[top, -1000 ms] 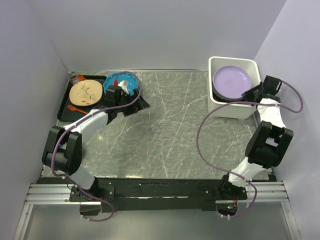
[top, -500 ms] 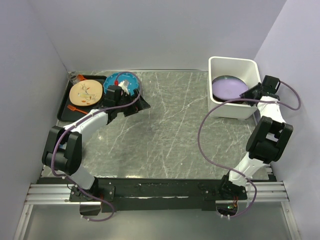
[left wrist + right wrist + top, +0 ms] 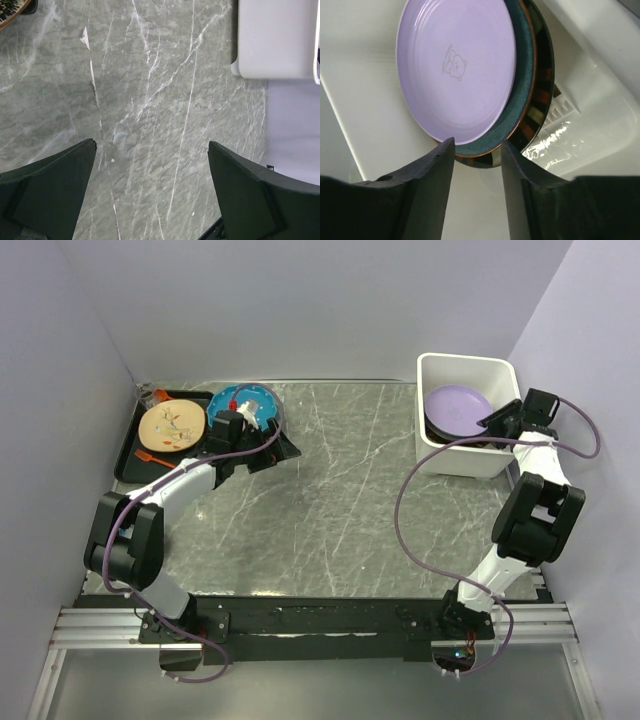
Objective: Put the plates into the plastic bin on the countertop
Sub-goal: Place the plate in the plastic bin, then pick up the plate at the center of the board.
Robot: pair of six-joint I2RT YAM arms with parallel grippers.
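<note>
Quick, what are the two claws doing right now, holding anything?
Left gripper: wide open, empty.
Right gripper: partly open, empty, by the lavender plate.

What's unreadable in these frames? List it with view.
- Top view: teal plate partly covered by left arm.
- Right wrist view: plates under lavender plate show rims only; count unclear.
- Top view: orange bits on tray too small to identify.
- Left wrist view: bin cut off by edge.

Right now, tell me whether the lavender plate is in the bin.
In. The lavender plate rests atop other plates within the plastic bin and its white walls.
</note>
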